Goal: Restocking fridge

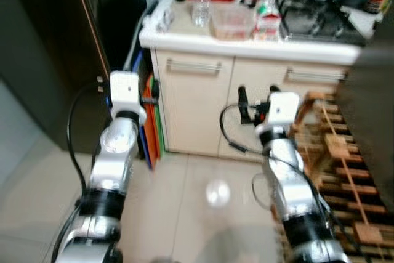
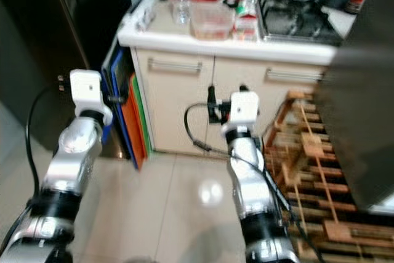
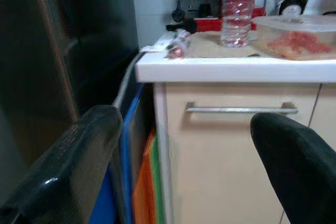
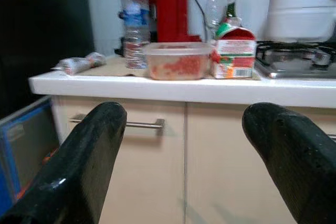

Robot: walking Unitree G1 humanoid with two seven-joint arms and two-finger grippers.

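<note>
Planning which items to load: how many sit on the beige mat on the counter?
3: water bottle at the fridge end, food tub in the middle, carton beside the stove. More may be hidden behind.

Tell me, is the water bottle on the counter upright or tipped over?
Upright: the water bottle stands on its base on the counter, cap at top.

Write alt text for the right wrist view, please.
The open right gripper faces a cream cabinet. On the white counter stand a water bottle, a lidded food tub and a red-and-green carton.

Left hand (image 3: pixel 184 166), right hand (image 4: pixel 202 161) raised forward, fingers spread.
</note>
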